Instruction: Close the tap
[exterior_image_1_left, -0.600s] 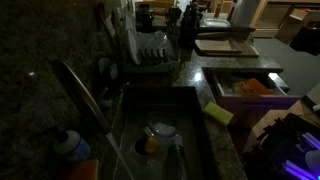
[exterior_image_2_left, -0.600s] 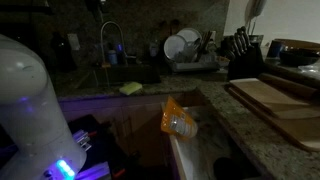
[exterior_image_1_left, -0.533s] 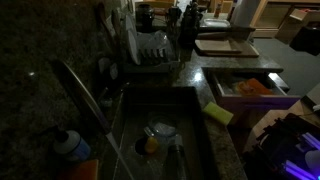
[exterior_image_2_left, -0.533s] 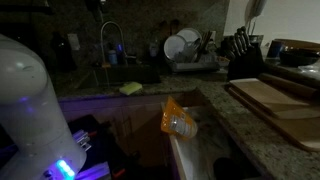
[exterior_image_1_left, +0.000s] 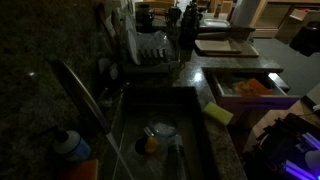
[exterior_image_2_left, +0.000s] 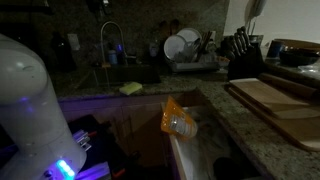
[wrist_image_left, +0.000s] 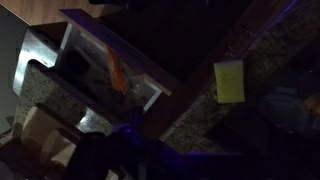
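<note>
The claw (wrist_image_left: 125, 160) shows only as a dark mass low in the wrist view, washed with purple light. I cannot tell whether its fingers are spread or pressed together, and nothing appears to be in them. Just beyond it in that view lie an open drawer (wrist_image_left: 100, 70) and a yellow sponge (wrist_image_left: 229, 80) on the granite bench (wrist_image_left: 270, 45); the tap itself is out of that frame.

The white arm (exterior_image_2_left: 30, 110) stands in the foreground, on the near side of the sink (exterior_image_1_left: 195, 125). The tap (exterior_image_2_left: 110, 38) rises at the far side against the wall, an upright arch bending over the basin. The sponge is on the near rim, roughly between the two. From above, the spout (exterior_image_1_left: 80, 95) runs as a long slant over the basin, with a dark-topped bottle (exterior_image_1_left: 68, 143) close by its base and a dish rack (exterior_image_1_left: 150, 50) farther along the bench. A faint pale line below its tip may be running water.

So the reach is judged to go away from the arm, across the sink. The handle is too dark to pick out.
</note>
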